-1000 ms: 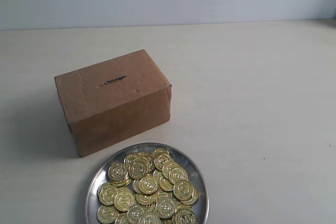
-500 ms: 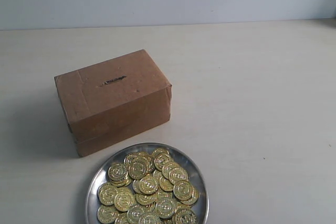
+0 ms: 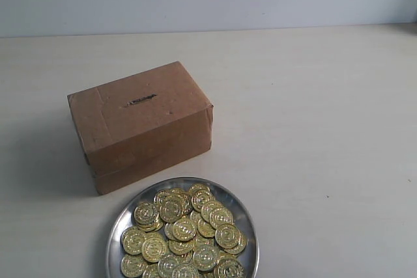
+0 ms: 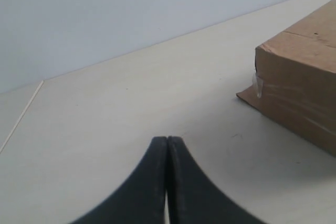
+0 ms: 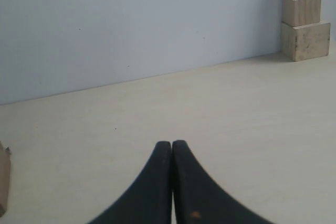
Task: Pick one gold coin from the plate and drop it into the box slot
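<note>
Moved: nothing; box (image 3: 140,125) and plate (image 3: 115,226) unchanged.
Left gripper (image 4: 167,140): pinched closed, empty; box ahead.
Right gripper (image 5: 171,144): closed, seemingly empty.

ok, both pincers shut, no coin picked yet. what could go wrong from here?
1. The coins overlap in a heap on the plate, so a grab may lift two or slip off.
2. The slot in the box is short and narrow; a tilted coin would likely land on top instead.
</note>
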Robot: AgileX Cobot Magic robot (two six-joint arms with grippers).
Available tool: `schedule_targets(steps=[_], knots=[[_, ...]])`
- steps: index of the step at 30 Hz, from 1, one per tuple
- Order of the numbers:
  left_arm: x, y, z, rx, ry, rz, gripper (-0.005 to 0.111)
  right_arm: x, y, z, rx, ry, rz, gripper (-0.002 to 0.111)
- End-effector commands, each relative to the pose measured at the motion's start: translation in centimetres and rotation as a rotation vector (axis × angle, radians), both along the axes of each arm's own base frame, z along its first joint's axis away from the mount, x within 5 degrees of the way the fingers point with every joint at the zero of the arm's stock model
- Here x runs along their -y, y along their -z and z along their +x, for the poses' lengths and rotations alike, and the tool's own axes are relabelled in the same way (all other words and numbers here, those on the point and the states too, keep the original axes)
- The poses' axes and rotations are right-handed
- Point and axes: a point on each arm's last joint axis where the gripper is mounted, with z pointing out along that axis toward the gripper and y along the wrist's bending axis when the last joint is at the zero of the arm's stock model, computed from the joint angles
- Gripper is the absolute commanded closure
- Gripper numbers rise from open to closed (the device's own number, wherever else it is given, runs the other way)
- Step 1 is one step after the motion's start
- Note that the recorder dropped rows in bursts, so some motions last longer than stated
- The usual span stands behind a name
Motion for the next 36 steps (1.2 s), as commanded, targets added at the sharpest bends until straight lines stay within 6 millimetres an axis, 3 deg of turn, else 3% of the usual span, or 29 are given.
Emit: schedule_targets(steps=[1,6,12,15,21,36], knots=[[-0.01,0.10,-0.03,-0.002,-0.001,0.000,0.107,0.03,0.20,-0.03,-0.008,0.007,0.005,0.108],[-0.01,0.08,-0.02,0.001,-0.011,-0.037,0.107,0.02,0.23,-0.04,-0.012,0.006,0.005,0.108],[0.03,0.07,-0.02,-0.005,-0.075,-0.309,0.107,0.02,0.23,-0.04,-0.012,0.006,0.005,0.108],[0.04,0.07,-0.02,-0.006,-0.085,-0.350,0.107,0.02,0.23,-0.04,-0.012,0.006,0.005,0.108],[0.04,0.07,-0.02,-0.006,-0.086,-0.354,0.107,0.02,0.23,-0.04,-0.021,-0.011,-0.096,0.108],[0.05,0.15,-0.04,-0.015,-0.086,-0.350,0.107,0.01,0.66,-0.12,-0.073,-0.023,-0.138,0.108]])
